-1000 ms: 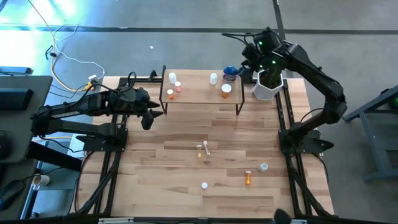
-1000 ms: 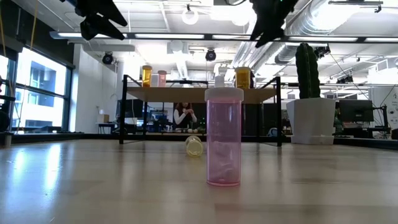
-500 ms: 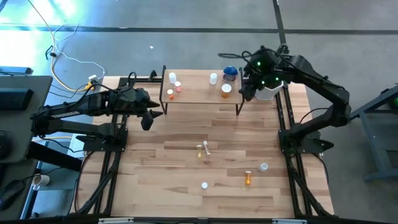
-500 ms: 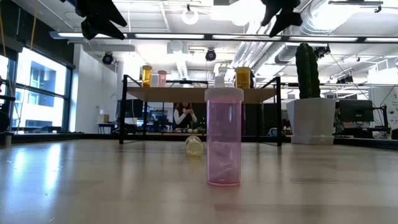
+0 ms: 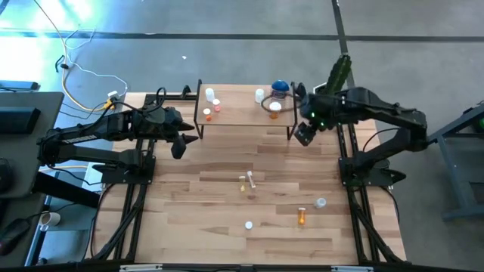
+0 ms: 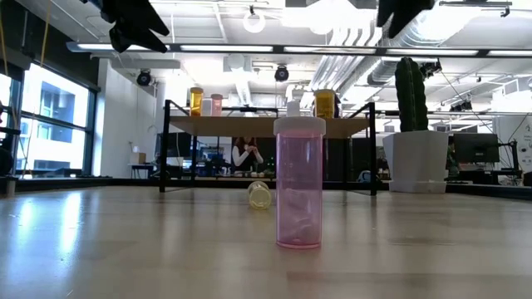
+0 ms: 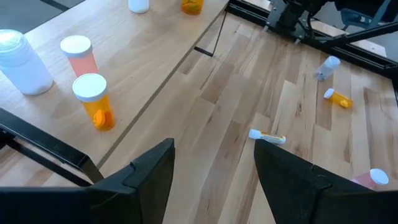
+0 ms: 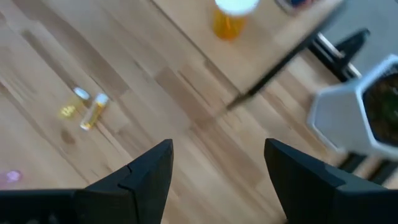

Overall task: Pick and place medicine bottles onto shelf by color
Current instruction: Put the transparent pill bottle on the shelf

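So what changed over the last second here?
The right gripper, open and empty, swung away from the potted plant at the table's far right corner, out past the shelf's right end and over the table. The left gripper, also open, kept hovering off the shelf's left end. No bottle moved.

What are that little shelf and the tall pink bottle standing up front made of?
The shelf looks like pale, matte wood, with grain lines visible, on thin black legs, probably metal. The pink bottle seems to be tinted see-through plastic, since the room shows faintly through it, with an opaque white cap.
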